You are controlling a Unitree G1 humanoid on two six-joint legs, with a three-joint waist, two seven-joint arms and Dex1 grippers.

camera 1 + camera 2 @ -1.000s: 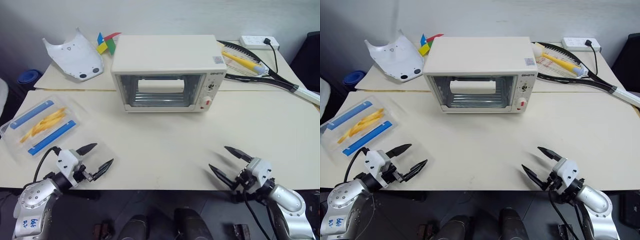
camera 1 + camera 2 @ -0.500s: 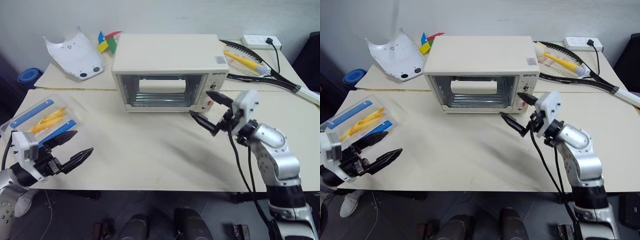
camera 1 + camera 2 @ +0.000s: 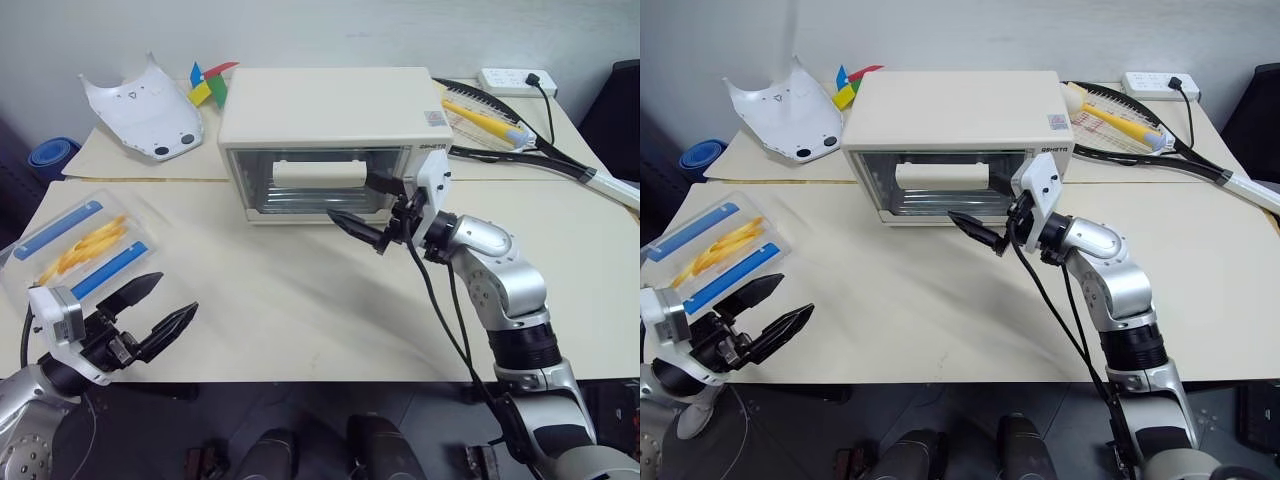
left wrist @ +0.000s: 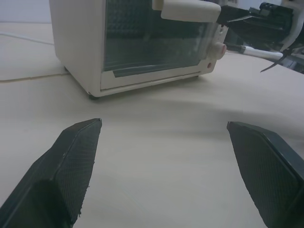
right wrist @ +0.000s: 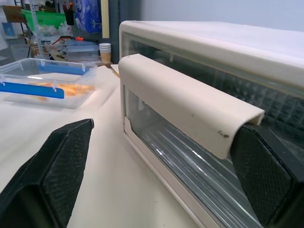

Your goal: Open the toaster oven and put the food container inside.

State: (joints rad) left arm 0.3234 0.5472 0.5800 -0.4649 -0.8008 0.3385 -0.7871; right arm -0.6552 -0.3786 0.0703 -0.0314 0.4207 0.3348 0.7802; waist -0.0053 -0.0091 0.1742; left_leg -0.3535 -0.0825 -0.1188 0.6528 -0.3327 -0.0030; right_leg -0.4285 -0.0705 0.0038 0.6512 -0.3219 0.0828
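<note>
The cream-white toaster oven [image 3: 330, 110] stands at the back middle of the table with its glass door closed. My right gripper [image 3: 352, 198] is open right in front of that door, with the right end of the white bar handle [image 5: 180, 102] between its two spread fingers. I cannot tell whether they touch it. The food container [image 3: 75, 245], a clear box with two blue strips and yellow food strips, lies on the table's left side. My left gripper [image 3: 177, 296] hangs open near the front left edge, just in front of the container and holding nothing.
A white curved shell [image 3: 145, 105] and coloured paper pieces [image 3: 210, 85] lie behind the oven's left. A racket [image 3: 520, 140] and a power strip [image 3: 515, 80] lie at the back right. Bare table [image 3: 300, 310] lies between oven and front edge.
My right gripper rose from the front right edge and swung left up to the oven's door handle. The left gripper lifted and drew back a little. Both stayed open.
</note>
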